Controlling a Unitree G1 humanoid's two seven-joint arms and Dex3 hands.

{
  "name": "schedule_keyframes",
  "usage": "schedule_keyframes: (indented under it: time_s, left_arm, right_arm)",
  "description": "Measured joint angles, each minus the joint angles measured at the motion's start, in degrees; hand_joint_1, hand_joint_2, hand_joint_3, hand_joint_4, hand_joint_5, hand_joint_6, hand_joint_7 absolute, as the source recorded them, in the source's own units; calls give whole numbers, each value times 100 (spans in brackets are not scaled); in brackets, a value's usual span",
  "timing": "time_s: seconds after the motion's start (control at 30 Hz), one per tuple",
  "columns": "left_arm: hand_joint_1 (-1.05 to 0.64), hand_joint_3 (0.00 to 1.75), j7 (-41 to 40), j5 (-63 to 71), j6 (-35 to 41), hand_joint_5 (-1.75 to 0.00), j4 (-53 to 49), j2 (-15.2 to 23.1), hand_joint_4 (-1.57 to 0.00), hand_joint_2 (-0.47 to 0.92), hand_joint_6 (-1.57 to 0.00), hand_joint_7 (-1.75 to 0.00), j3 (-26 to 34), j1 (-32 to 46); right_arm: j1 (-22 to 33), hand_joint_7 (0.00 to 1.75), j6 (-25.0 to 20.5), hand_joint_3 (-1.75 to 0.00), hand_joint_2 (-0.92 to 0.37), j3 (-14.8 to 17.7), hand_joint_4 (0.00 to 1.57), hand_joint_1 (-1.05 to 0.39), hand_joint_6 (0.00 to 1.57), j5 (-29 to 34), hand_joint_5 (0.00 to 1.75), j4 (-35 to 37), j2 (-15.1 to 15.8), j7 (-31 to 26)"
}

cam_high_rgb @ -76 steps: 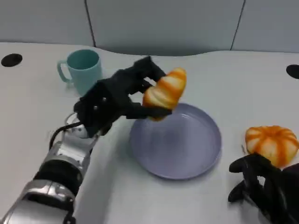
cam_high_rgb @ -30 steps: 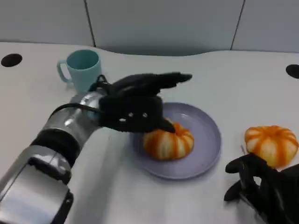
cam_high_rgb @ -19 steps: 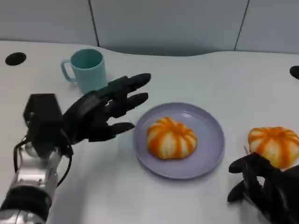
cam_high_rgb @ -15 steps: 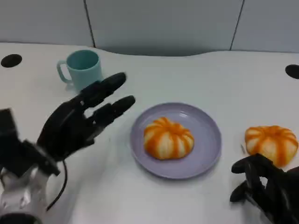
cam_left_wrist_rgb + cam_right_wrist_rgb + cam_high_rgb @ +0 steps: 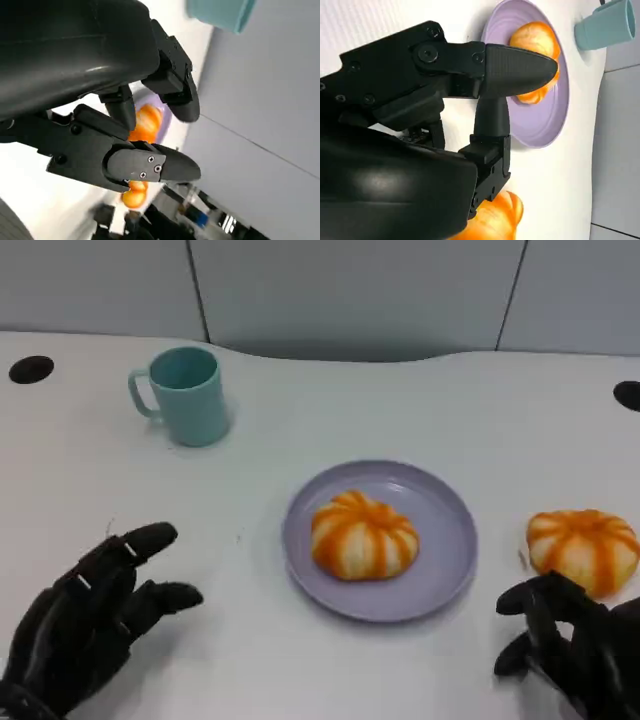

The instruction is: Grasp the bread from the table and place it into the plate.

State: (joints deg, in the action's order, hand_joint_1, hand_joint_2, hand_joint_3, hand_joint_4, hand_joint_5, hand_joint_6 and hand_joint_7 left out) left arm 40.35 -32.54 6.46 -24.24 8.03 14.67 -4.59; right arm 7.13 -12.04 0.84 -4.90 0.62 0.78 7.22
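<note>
Colours on the white worktop (image 5: 400,400)
Orange-and-cream striped bread (image 5: 363,534) on lilac plate (image 5: 450,550); second striped bread (image 5: 583,548); teal mug (image 5: 187,395); black robot hands

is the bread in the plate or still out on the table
One bread lies in the purple plate, with no hand on it. A second bread lies out on the table by the right hand.

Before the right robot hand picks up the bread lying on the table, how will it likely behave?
The bread on the table looks puffy, so probably soft and light; a firm squeeze may dent it. Its domed shape seems to sit flat, so rolling looks unlikely. The right robot hand is beside it.
</note>
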Motion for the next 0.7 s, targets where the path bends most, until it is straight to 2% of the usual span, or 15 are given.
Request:
schedule_keyframes:
  time_s: [0.1,0.23,0.4,0.57,0.7]
  left_arm:
    - [-55,16,-165,88,40,-175,-36,-65,-34,92,-37,-144,26,-3]
    - [-46,17,-314,53,273,-175,-102,-160,-37,92,-35,-148,130,-20]
    - [-46,9,-458,-25,494,-175,-204,-242,-42,92,-46,-135,259,-123]
    - [-46,8,-450,-22,541,-175,-427,-242,-43,92,-48,-134,276,-205]
    - [-45,6,-452,-16,569,-175,-467,-241,-49,92,-53,-135,275,-253]
  right_arm:
    - [-2,164,10,-59,-92,28,55,-32,40,-25,175,10,18,54]
    - [-9,164,6,-60,-92,52,54,-31,39,-39,175,26,43,58]
    - [-40,166,16,-62,-92,84,55,-30,39,-60,175,77,85,109]
    - [-98,166,105,-63,-92,87,56,-29,39,-51,175,175,163,167]
    - [-113,165,133,-60,-92,120,54,-29,37,-93,175,219,158,157]
